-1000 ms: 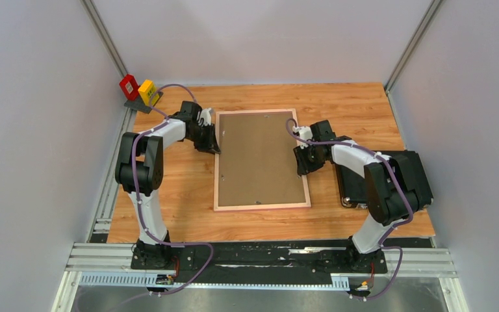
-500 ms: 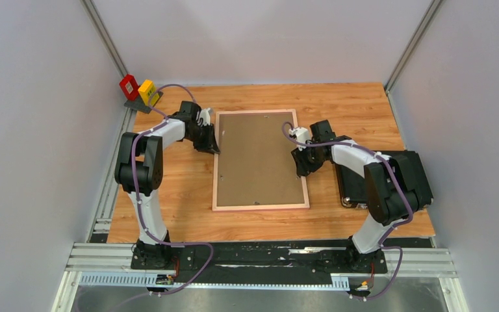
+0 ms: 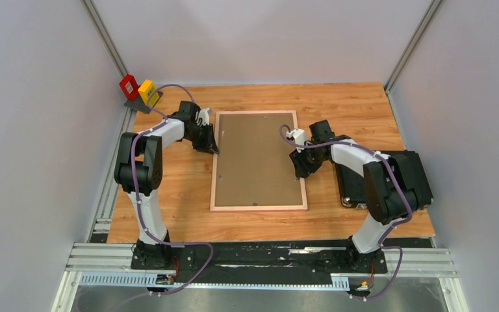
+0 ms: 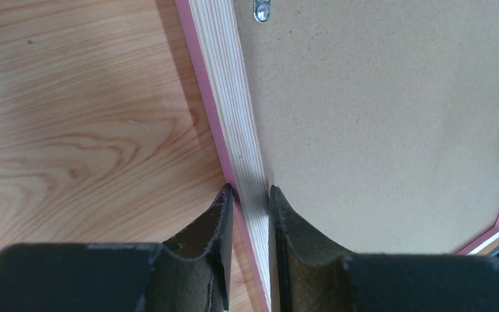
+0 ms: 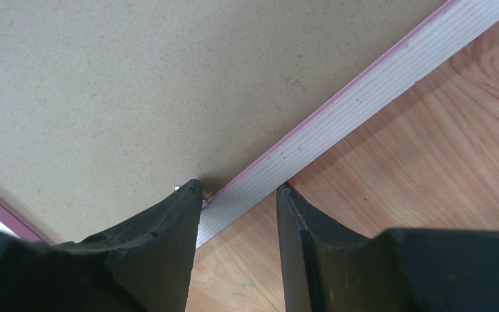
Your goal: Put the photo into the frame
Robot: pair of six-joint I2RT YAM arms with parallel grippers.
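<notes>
Frame (image 3: 258,208) shifts slightly left, L gripper (image 4: 248,192) clamped on its left rail, R gripper (image 5: 240,185) jaws parted astride right rail.

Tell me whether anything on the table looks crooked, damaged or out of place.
Nothing stands out. The frame lies flat, back up, roughly square to the table, its backing board seated and unmarked. The left gripper pinches its left rail; the right gripper straddles the right rail, jaws open.
</notes>
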